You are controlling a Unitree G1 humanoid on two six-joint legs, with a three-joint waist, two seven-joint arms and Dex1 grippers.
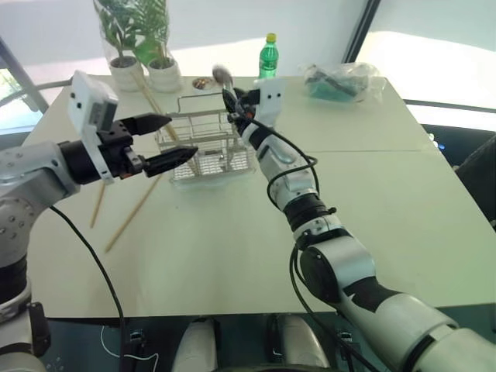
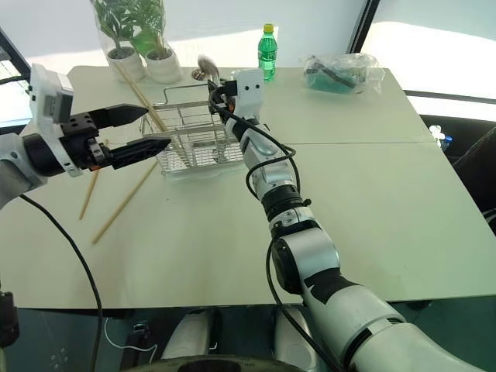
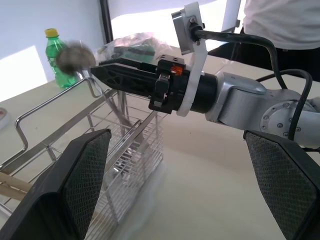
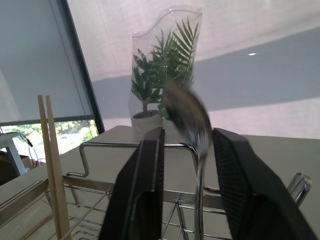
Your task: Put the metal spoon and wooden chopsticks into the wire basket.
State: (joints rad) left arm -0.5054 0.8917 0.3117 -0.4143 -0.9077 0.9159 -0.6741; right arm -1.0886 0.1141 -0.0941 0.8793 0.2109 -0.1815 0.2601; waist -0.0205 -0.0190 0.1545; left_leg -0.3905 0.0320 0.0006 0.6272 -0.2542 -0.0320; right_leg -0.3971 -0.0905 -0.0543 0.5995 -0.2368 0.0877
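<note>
wire basket (image 1: 205, 143) w/ 2 wooden chopsticks (image 2: 149, 107), spoon (image 4: 192, 117) betw part-open R jaws, L wide, empty

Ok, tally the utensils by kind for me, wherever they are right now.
wooden chopsticks: 4, two leaning in the wire basket at, two lying on the table at
metal spoon: 1
Total: 5

My pale cream surface (image 1: 232, 248) carries a silver wire-mesh basket (image 1: 208, 147) at upper centre, two loose pale wooden chopsticks (image 1: 133, 215) at left, white potted plants (image 1: 143, 71), a green bottle (image 1: 268, 56) and a clear plastic bag (image 1: 341, 81) along the top.
</note>
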